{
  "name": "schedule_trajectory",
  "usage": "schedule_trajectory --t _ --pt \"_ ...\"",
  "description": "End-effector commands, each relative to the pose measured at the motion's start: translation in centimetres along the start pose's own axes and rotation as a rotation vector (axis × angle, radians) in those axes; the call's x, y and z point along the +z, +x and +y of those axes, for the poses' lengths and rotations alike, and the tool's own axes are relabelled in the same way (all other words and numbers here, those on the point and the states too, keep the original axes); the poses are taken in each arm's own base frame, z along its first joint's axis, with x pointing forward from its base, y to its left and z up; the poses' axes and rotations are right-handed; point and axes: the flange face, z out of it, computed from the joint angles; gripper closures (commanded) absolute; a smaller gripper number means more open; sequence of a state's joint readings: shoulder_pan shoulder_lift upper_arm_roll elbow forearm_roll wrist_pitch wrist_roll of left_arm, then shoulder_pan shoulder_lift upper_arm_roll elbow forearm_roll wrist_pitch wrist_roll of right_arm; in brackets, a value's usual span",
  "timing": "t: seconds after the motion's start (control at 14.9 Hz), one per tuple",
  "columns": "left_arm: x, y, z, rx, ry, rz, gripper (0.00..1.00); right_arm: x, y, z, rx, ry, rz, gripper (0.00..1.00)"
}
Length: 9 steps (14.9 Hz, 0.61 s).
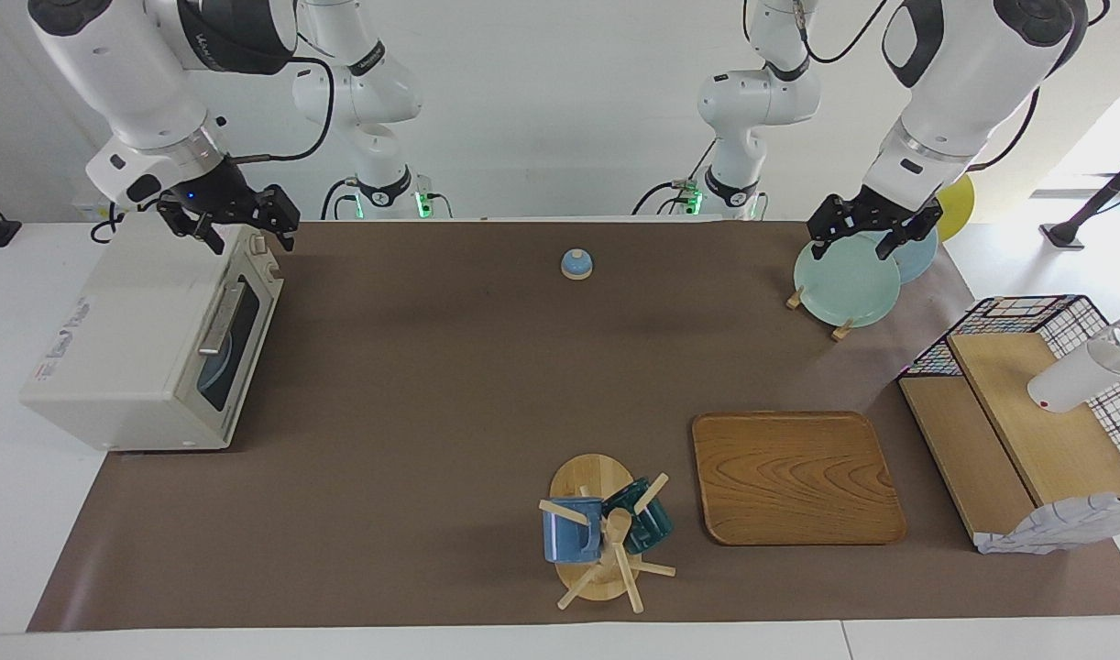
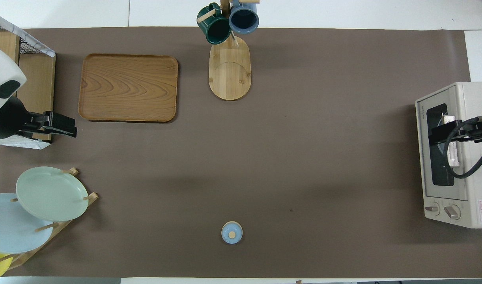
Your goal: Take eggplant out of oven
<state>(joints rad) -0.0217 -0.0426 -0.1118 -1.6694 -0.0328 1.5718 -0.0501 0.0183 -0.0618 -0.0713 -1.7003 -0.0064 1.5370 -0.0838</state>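
The cream-white oven (image 1: 129,339) stands at the right arm's end of the table, its dark glass door (image 1: 230,353) shut and its bar handle (image 1: 221,316) up. It also shows in the overhead view (image 2: 473,98). The eggplant is hidden; only a bluish shape shows through the glass. My right gripper (image 1: 248,236) is open and empty, in the air over the oven's door end; from above it (image 2: 436,132) covers the door. My left gripper (image 1: 876,240) is open and empty in the air near the plate rack (image 1: 844,280).
A small blue bell (image 1: 576,264) sits mid-table near the robots. A wooden tray (image 1: 794,477) and a mug tree (image 1: 606,532) with two mugs lie farther out. A wire-and-wood shelf (image 1: 1027,412) holding a white bottle (image 1: 1082,371) stands at the left arm's end.
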Motion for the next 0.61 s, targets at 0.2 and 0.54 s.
schedule_trajectory --t 0.2,0.54 --pt "-0.41 -0.2 -0.23 0.007 0.009 0.006 0.0 -0.53 -0.08 -0.21 0.017 0.015 0.018 0.0" --pt "-0.41 -0.2 -0.23 0.007 0.009 0.006 0.0 -0.13 -0.08 0.59 0.02 0.01 0.019 0.0"
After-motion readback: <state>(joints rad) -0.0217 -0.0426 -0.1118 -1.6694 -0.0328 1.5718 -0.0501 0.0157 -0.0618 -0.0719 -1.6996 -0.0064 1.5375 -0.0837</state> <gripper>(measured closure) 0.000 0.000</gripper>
